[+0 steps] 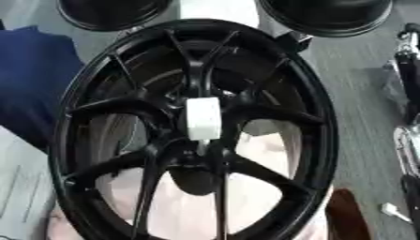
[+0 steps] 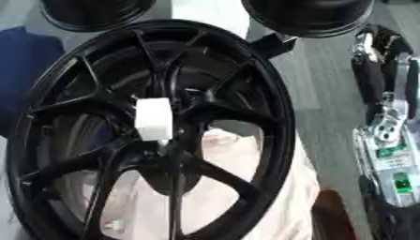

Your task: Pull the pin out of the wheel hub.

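A large black spoked wheel hub fills the middle of both views and stands tilted. A short white block-shaped pin sticks out of its centre, pointing towards me. Nothing touches the pin. My right arm runs along the right edge as a silver and black limb with green labels. Its hand shows as dark parts near the upper right, well away from the hub's rim. My left hand is in no view.
Two more black round wheels stand behind the hub at the top. A blue cloth lies to the left, and a pale pinkish sheet shows through the spokes. Grey floor lies to the right, with a small white piece on it.
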